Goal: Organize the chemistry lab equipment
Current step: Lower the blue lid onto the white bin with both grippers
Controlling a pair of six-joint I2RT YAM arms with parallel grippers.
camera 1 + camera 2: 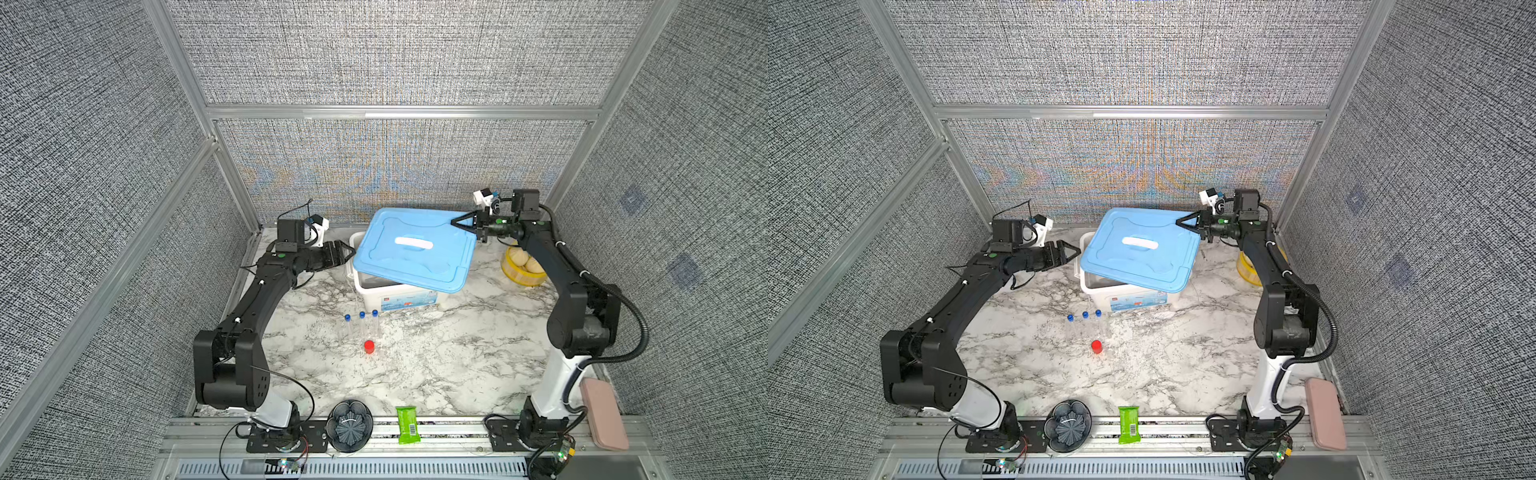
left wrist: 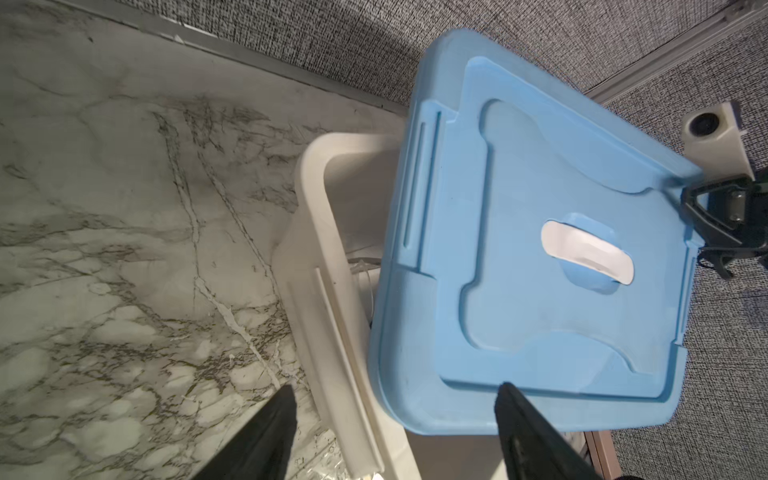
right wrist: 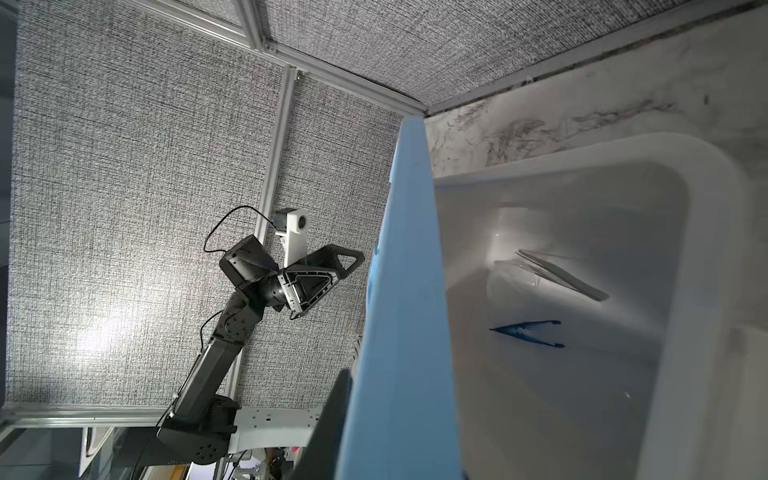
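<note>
While right gripper [image 1: 457,223] pinches tilted blue lid [image 1: 399,270] by its far corner, both top views show left gripper [image 1: 348,251] gaping beside white bin [image 1: 399,300], three blue-capped tubes [image 1: 362,324] and red-capped vial [image 1: 369,346] on table [image 1: 457,353] before it | left wrist: jaws wide, gripping nothing | right wrist: lid edge clamped; dark blue tweezers [image 3: 528,332], silver tweezers [image 3: 561,276] inside bin

The lid [image 1: 399,266] is held up over most of the bin [image 1: 399,299], which lies open beneath; tubes [image 1: 362,324] stand just before it
</note>
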